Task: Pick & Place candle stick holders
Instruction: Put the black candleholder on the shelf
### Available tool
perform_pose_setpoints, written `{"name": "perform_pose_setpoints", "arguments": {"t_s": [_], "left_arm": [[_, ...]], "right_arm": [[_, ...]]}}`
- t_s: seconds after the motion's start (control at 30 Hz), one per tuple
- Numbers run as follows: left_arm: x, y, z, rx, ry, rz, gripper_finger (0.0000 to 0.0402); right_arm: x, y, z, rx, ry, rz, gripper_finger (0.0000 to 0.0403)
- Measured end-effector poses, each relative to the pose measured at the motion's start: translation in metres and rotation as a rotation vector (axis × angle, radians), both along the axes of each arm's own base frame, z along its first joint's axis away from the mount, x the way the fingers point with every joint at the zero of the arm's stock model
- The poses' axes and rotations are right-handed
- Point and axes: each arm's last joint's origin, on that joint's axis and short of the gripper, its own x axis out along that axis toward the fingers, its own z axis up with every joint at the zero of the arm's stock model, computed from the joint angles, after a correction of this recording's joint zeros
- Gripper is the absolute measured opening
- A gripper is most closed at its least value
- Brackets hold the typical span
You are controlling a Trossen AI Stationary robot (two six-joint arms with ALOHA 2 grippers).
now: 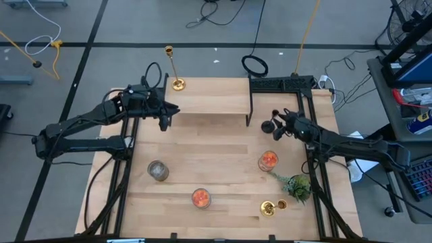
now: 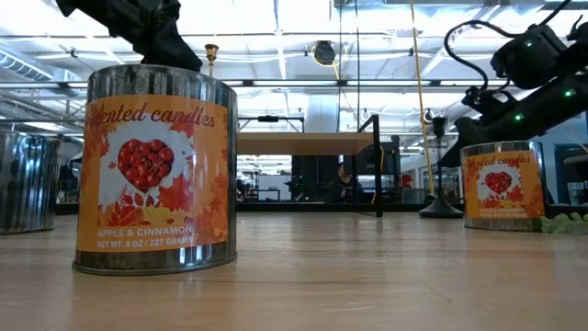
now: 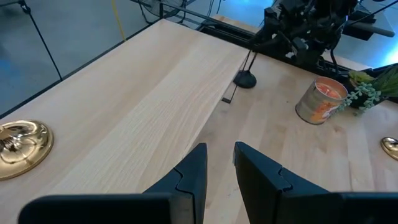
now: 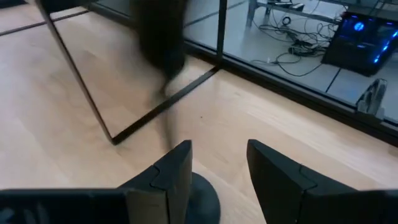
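Note:
A tall gold candle stick holder (image 1: pixel 177 82) stands upright on its round base on the far left of the raised wooden shelf (image 1: pixel 209 101); its base shows in the left wrist view (image 3: pixel 18 146). My left gripper (image 1: pixel 165 120) (image 3: pixel 221 155) hovers over the shelf's near edge, empty, its fingers a narrow gap apart. The shorter black holder (image 1: pixel 270 125) (image 2: pixel 439 175) stands upright on its base on the table by the shelf's right leg. My right gripper (image 1: pixel 282 120) (image 4: pixel 217 149) is open right beside it. A second gold holder (image 1: pixel 268 208) stands upright near the table's near right edge. My right gripper is open, level with the table, with the black holder's base (image 4: pixel 202 196) low between its fingers and the blurred stem (image 4: pixel 166 81) just outside one finger (image 4: pixel 177 162). I cannot tell whether that finger touches the stem.
Three candle tins stand on the table (image 1: pixel 158 170) (image 1: pixel 201 198) (image 1: pixel 268 160); one fills the low view's foreground (image 2: pixel 154 170). A green leafy sprig (image 1: pixel 297 185) lies at the near right. The shelf's black frame legs (image 1: pixel 251 111) stand close to the black holder.

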Motion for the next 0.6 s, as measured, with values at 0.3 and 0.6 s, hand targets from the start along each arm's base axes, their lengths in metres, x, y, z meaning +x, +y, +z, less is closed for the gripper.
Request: {"name": "perform_pose_setpoints", "arguments": {"t_s": [0.3,0.6], "left_arm": [[0.0,0.0,0.0,0.0,0.0,0.001,0.0085],[0.0,0.0,0.0,0.0,0.0,0.001,0.0085]], "right_arm": [[0.008,-0.004,-0.003,0.036,-0.006,0.111,0.0153],[0.008,-0.01,-0.013,0.074,0.075,0.082,0.0153]]}}
